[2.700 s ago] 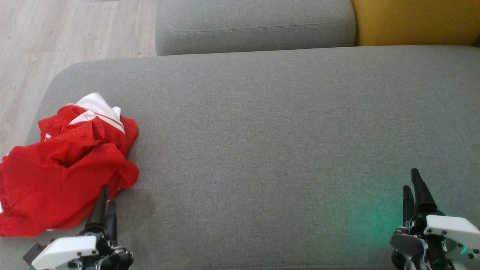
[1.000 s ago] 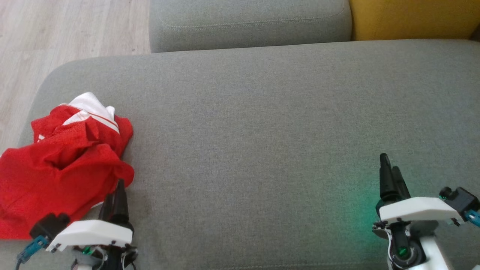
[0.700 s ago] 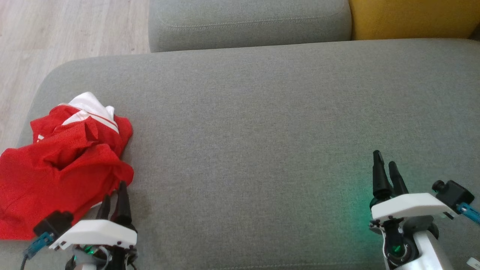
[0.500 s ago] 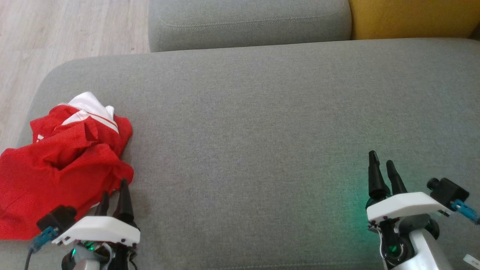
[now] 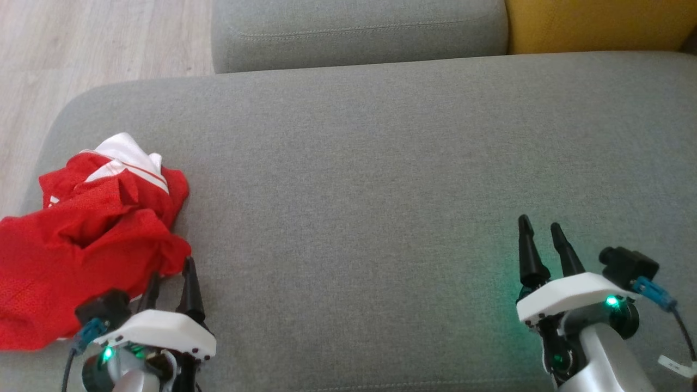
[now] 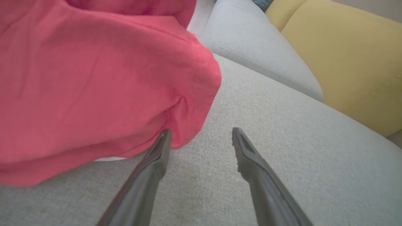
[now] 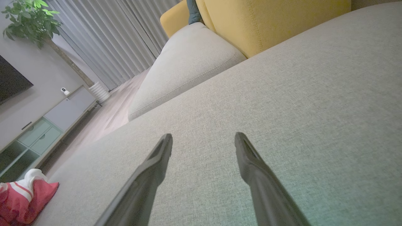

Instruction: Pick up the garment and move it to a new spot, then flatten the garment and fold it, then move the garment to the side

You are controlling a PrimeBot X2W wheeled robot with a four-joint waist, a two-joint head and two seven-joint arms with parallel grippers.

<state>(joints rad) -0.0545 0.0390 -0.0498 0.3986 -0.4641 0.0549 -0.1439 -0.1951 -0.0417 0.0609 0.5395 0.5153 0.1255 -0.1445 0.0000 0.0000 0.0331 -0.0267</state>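
The garment (image 5: 81,245), red with a white striped part, lies crumpled at the left end of the grey couch seat (image 5: 354,179). My left gripper (image 5: 171,272) stands open at its near right edge. In the left wrist view the garment (image 6: 88,78) bulges over the left finger tip, and the left gripper (image 6: 201,133) has bare cushion between its fingers. My right gripper (image 5: 542,228) is open over bare cushion at the lower right, far from the cloth. The right wrist view shows the right gripper (image 7: 203,138) open and the garment (image 7: 19,201) small at the lower left.
A second grey cushion (image 5: 359,32) lies behind the seat, with a yellow cushion (image 5: 599,24) to its right. Wooden floor (image 5: 81,49) runs past the seat's left end. A cabinet (image 7: 47,125), curtains and a plant (image 7: 28,18) stand across the room.
The head camera has shifted a little. Both grippers have turned at the wrist and now show their fingers spread; the right one has moved left and forward. The garment lies as before.
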